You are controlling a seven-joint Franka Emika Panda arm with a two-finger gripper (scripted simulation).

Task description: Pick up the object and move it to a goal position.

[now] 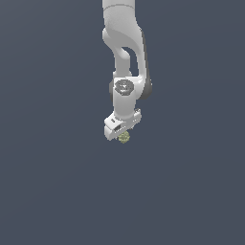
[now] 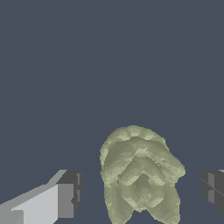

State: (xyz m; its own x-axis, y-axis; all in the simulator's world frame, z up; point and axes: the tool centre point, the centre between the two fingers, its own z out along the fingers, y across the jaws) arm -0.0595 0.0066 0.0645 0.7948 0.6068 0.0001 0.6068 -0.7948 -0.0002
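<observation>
Between the two dark fingertip pads [image 2: 72,192] of the hand [image 2: 140,194] sits the object [image 2: 140,175], an olive-green lumpy clump. Gaps remain on both sides, so the fingers stand wide. In the exterior view, the white arm [image 1: 123,57] descends vertically over the hand.

Wrist view's edge crops the object [image 2: 140,175] & claw [image 2: 142,192] fingers [image 2: 65,199]; exterior view: object [image 1: 124,138] too small for detail.

We see no real room here, only a simulator's bare scene: a flat, even slate-grey ground fills both views with no walls, furniture or horizon, and the arm [image 1: 125,72] and clump [image 2: 140,175] are plainly rendered, faceted shapes.
</observation>
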